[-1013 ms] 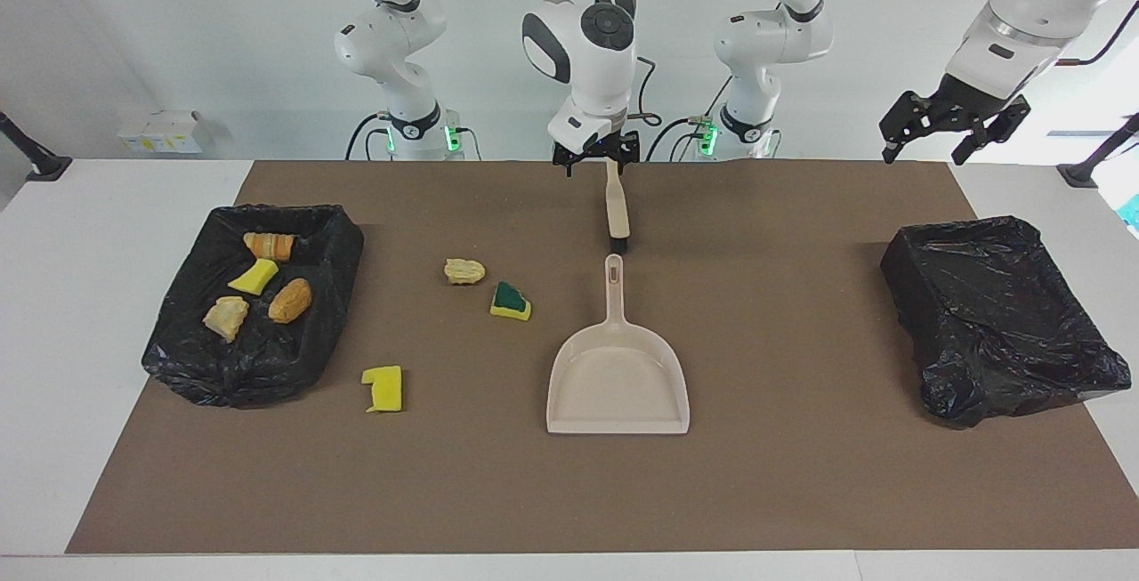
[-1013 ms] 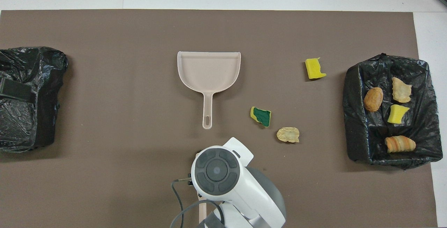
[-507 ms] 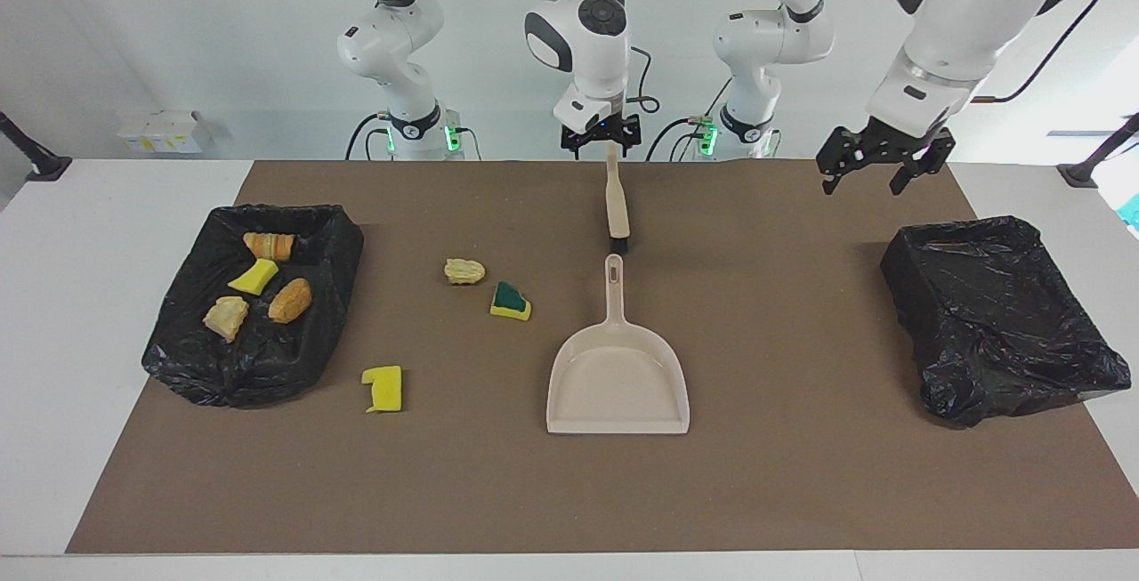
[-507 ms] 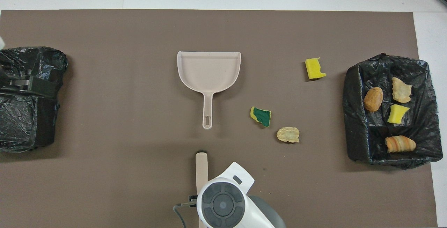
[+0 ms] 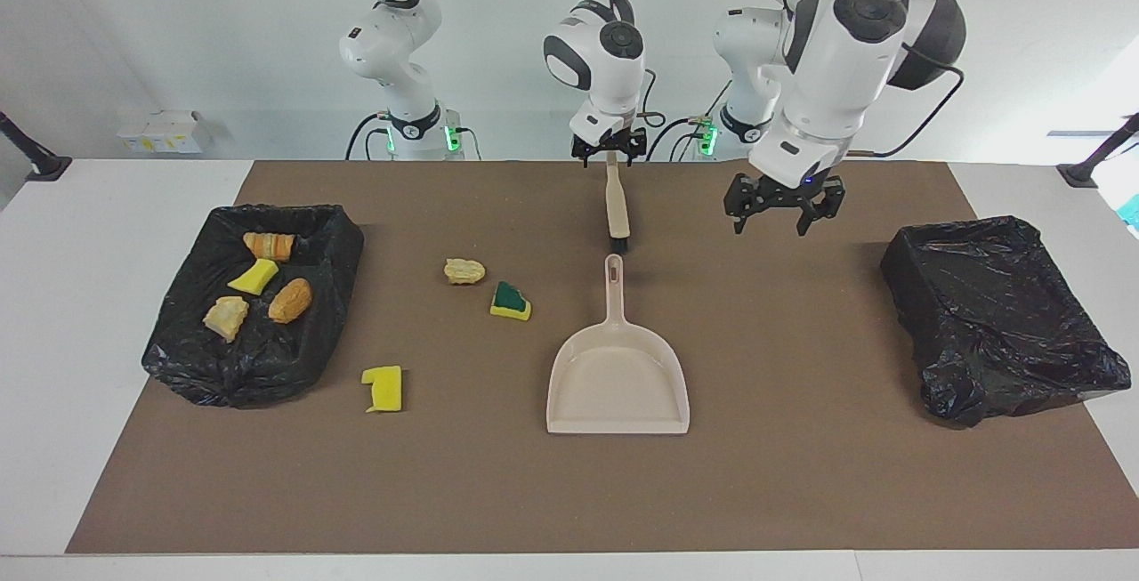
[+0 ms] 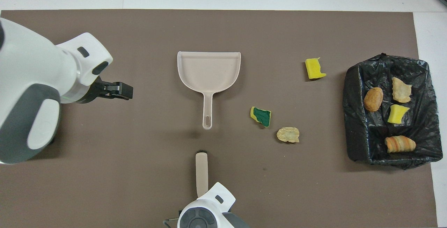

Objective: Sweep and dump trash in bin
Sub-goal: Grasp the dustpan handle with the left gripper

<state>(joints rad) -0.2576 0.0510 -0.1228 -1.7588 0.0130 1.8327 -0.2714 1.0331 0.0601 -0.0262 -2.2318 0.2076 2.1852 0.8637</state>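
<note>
- Trash: four scraps lie in the lined bin at the right arm's end; three remain on the mat: a yellow sponge piece, a green-topped sponge and a tan lump, at about nine to ten o'clock from the dustpan in the facing view.
- Right gripper is over the handle end of the brush, fingers spread on either side of it, nothing grasped yet.
- Left gripper hangs open and empty over bare mat, at about one o'clock from the dustpan.
- Step, as I judge it: picking up the tools. Next, the right gripper must close on the brush handle and the left must reach the dustpan handle.
- Since the earlier frame, the left arm has swung in from above the second bin; the right gripper has drawn back along the brush.
</note>
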